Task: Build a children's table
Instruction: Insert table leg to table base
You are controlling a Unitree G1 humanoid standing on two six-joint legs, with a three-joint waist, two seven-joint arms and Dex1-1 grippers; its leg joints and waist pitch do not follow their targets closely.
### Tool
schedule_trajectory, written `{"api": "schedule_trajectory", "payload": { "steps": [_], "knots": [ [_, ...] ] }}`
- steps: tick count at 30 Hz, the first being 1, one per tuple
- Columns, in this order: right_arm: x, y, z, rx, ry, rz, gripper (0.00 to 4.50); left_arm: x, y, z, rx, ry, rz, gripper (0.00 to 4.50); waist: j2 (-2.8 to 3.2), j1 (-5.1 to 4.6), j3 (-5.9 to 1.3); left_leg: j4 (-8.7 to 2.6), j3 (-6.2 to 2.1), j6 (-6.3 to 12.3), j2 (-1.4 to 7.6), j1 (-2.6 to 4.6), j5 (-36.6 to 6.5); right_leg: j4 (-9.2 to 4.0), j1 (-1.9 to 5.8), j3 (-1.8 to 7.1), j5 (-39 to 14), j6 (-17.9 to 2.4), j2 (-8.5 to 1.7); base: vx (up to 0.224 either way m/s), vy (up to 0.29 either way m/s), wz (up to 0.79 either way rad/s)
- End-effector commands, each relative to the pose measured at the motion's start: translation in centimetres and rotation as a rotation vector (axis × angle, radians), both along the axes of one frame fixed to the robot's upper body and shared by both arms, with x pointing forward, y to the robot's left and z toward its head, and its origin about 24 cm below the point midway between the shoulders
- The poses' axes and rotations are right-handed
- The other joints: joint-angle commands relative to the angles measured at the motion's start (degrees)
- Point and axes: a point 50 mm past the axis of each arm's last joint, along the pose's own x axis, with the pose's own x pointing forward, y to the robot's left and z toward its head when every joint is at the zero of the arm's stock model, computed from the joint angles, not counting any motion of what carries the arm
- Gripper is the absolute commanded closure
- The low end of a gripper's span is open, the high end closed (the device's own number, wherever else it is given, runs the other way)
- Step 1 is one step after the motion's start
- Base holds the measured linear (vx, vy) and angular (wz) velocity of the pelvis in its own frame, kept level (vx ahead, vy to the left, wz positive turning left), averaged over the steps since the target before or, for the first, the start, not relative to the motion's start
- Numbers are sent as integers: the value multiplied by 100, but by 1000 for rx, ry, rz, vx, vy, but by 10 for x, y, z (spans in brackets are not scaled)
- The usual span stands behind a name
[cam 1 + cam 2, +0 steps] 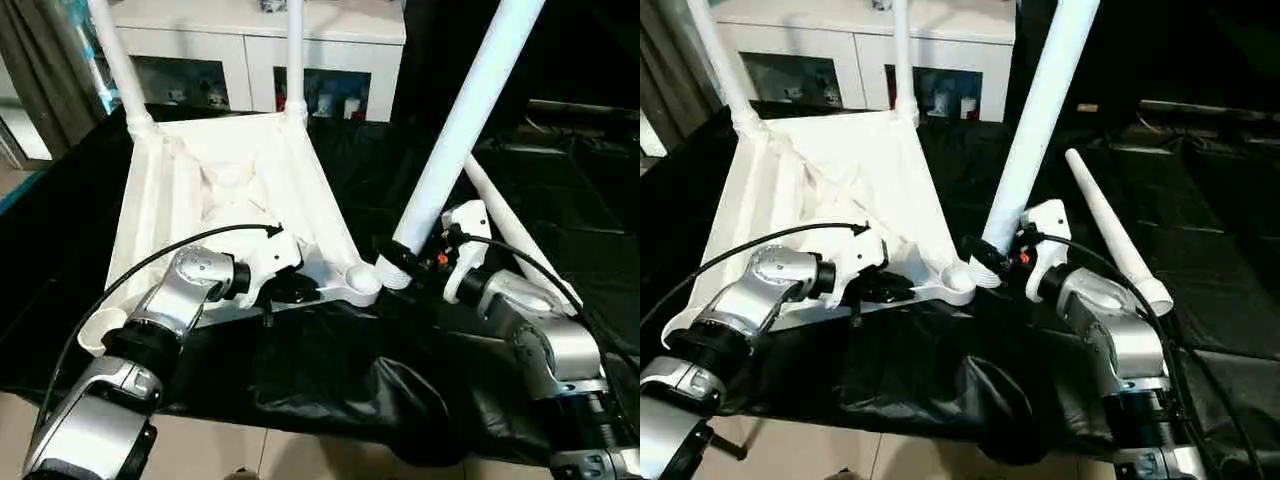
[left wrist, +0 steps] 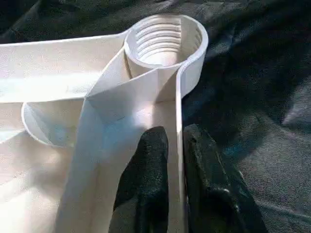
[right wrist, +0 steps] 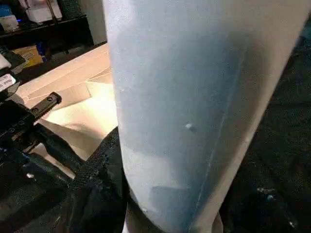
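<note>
The children's table lies upside down on a black cloth, ribbed underside up, so its corner sockets face upward to take legs. Two legs already stand in the far corners. The left claw pinches the thin rim wall beside the near socket, one finger on each side, probably to steady the top. The right claw grips a third leg near its lower end, tilted, the tip just beside that socket and not yet in it. A fourth leg lies loose on the cloth nearby. The left wrist view reveals the threads inside the socket; the head views show the leg's lean and the gap left to close.
</note>
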Motion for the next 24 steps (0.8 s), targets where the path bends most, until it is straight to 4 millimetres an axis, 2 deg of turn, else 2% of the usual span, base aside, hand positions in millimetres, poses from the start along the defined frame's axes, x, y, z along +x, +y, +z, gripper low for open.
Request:
{"api": "schedule_trajectory", "payload": {
  "steps": [1, 6, 10, 12, 16, 18, 20, 21, 24],
  "knots": [
    [4, 2, 6, 11, -26, 6, 258, 2, 10, 1, 27, -15, 33, 374, -28, 33, -410, -392, -70, 239, 208, -4, -771, -425, 366, 338, -1740, -746, -541, 0, 0, 0],
    [6, 5, 7, 18, -29, 11, 258, 0, 13, 0, 44, 10, 20, 371, -14, 28, -399, -399, -65, 202, 205, 22, -844, -467, 338, 338, -2000, -669, -537, 0, 0, 0],
    [7, 6, 7, 19, -28, 15, 258, -2, 13, -1, 46, 17, -2, 371, -19, 27, -404, -405, -69, 198, 219, 19, -826, -449, 337, 341, -1914, -689, -539, 0, 0, 0],
    [8, 7, 7, 20, -26, 20, 258, -3, 12, -1, 44, 19, -9, 399, -27, 28, -405, -403, -68, 200, 214, 11, -786, -435, 343, 345, -1840, -715, -542, 0, 0, 0],
    [12, 13, 8, 17, -15, 45, 258, -3, 8, -2, 37, 15, -14, 409, -25, 25, -415, -399, -67, 221, 220, 2, -688, -402, 349, 352, -1609, -793, -544, 0, 0, 0],
    [17, 18, 5, -7, 3, 66, 258, -3, 5, -2, 33, 13, -16, 444, -26, 5, -418, -394, -61, 218, 216, -2, -696, -398, 352, 346, -1561, -875, -538, 0, 0, 0],
    [19, 20, 4, -12, 8, 69, 258, -3, 4, -2, 30, 12, -18, 450, -19, 12, -417, -394, -62, 217, 219, 3, -710, -397, 354, 351, -1570, -874, -547, 0, 0, 0],
    [22, 23, 3, -7, 19, 75, 258, -3, 2, -3, 24, 13, -23, 450, -43, 7, -422, -393, -58, 222, 221, 5, -691, -388, 350, 354, -1540, -881, -545, 0, 0, 0],
    [26, 28, 0, -10, 35, 89, 258, -4, 2, -3, 23, 14, -27, 450, -27, 0, -423, -393, -62, 214, 227, 3, -670, -376, 347, 355, -1490, -920, -548, 0, 0, 0]
  ]
}}
